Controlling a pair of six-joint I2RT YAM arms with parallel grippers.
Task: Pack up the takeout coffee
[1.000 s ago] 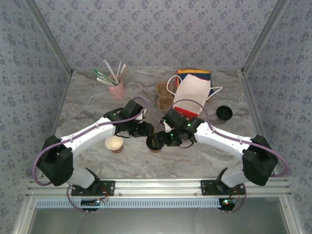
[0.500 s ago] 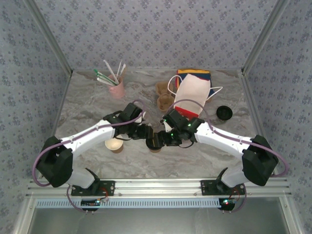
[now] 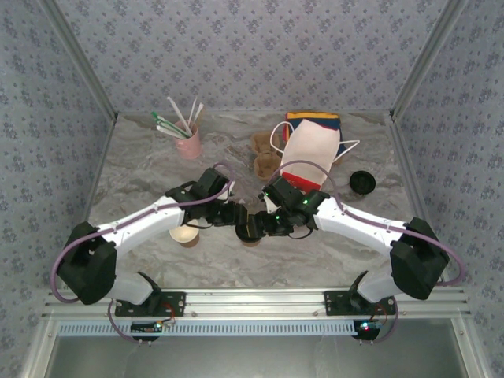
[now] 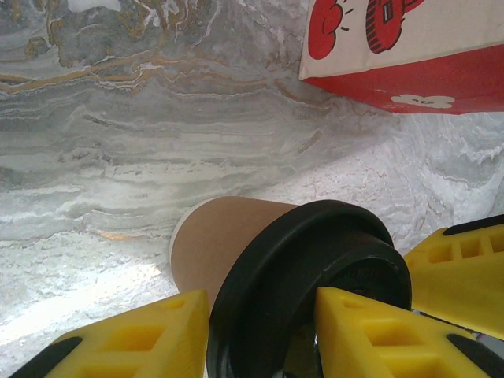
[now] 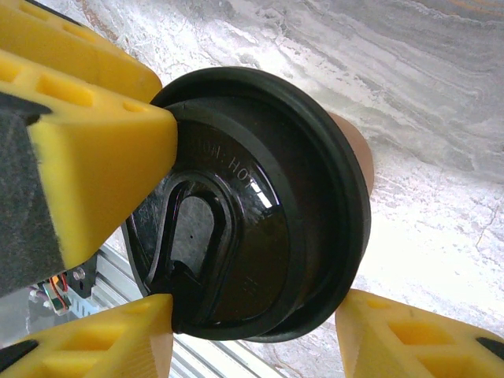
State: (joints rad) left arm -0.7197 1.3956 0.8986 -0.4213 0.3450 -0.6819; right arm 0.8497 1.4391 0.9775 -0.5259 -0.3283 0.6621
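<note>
Bending inward, arms meeting at takeout coffee

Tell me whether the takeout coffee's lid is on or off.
On: the black lid covers the brown cup; whether fully snapped down, cannot tell.

Lab test booth: wallpapered walls, aluminium frame

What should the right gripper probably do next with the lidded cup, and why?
Probably open the right gripper clear of the black lid: its fingers flank it, contact unclear, while the left gripper grips the takeout coffee, so a handover looks due.
</note>
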